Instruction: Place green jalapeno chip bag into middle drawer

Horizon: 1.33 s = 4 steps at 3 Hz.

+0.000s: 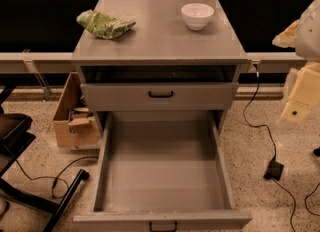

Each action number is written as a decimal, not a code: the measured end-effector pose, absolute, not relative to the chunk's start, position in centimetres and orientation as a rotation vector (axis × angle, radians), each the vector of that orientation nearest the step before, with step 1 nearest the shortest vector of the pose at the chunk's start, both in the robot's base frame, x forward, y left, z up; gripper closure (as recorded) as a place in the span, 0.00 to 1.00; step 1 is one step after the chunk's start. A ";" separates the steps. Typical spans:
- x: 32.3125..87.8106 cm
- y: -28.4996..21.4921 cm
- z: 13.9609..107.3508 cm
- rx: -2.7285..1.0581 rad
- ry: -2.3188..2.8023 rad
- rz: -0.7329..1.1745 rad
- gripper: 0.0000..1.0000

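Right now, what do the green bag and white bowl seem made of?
The green jalapeno chip bag looks like thin foil or plastic film: shiny and crinkled. The white bowl is probably glazed ceramic, smooth and softly glossy, though plastic is possible. The gripper hangs at the right edge, beside the cabinet.

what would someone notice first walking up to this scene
The wide grey middle drawer, pulled far out toward the camera at the bottom, dominates the view. On the cabinet top, the bright green jalapeno chip bag lies at the back left and a white bowl sits at the back right. The pale end effector hangs at the right edge, apart from both.
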State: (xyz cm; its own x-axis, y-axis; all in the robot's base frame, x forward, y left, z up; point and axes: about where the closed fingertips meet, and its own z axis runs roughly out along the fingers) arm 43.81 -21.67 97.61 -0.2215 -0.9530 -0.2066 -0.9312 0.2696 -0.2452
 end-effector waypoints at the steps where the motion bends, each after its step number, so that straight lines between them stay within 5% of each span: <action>1: 44.0 -21.6 97.8 -1.714 2.222 -0.101 0.00; 2: 47.5 -18.3 97.1 -1.715 2.113 -0.020 0.00; 4: 59.7 -3.2 97.0 -1.564 1.854 0.259 0.00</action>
State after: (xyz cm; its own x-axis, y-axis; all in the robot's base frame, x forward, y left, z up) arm 59.66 -3.20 96.97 -0.0385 -0.7908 -0.6109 -0.9281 0.2549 -0.2715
